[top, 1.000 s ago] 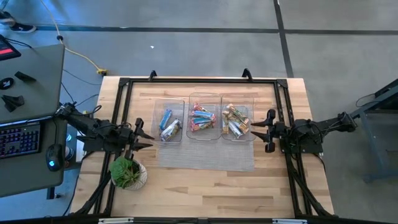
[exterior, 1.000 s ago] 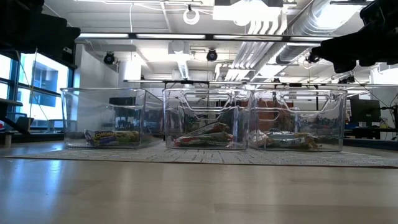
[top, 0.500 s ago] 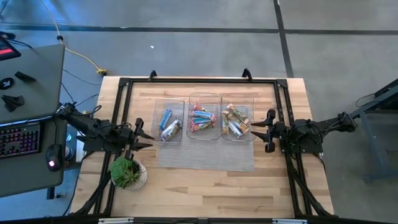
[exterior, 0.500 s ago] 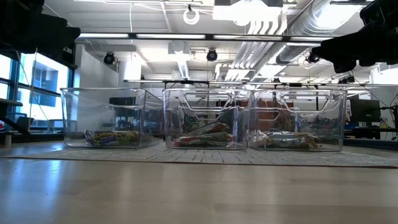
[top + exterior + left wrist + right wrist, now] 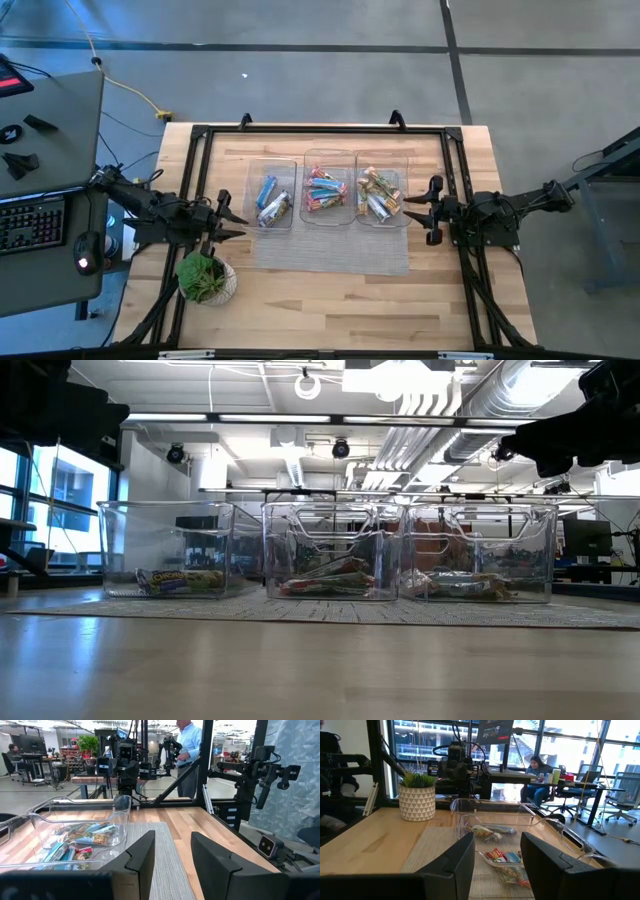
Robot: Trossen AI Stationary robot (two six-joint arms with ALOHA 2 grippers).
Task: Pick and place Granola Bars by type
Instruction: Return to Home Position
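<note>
Evidently nothing has been moved over the last second. Granola bars (image 5: pixel 325 192) are held in the middle bin (image 5: pixel 328 153) and in the left bin (image 5: pixel 272 163) and right bin (image 5: pixel 383 157) beside it. Farther out from the middle bin, the left gripper (image 5: pixel 232 220) and right gripper (image 5: pixel 420 212) are parked, fingers apart and empty. No bars are seen outside the bins, so sorting is judged finished.

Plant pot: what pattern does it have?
The pot is white with grey triangles; the right wrist view shows it best.
</note>
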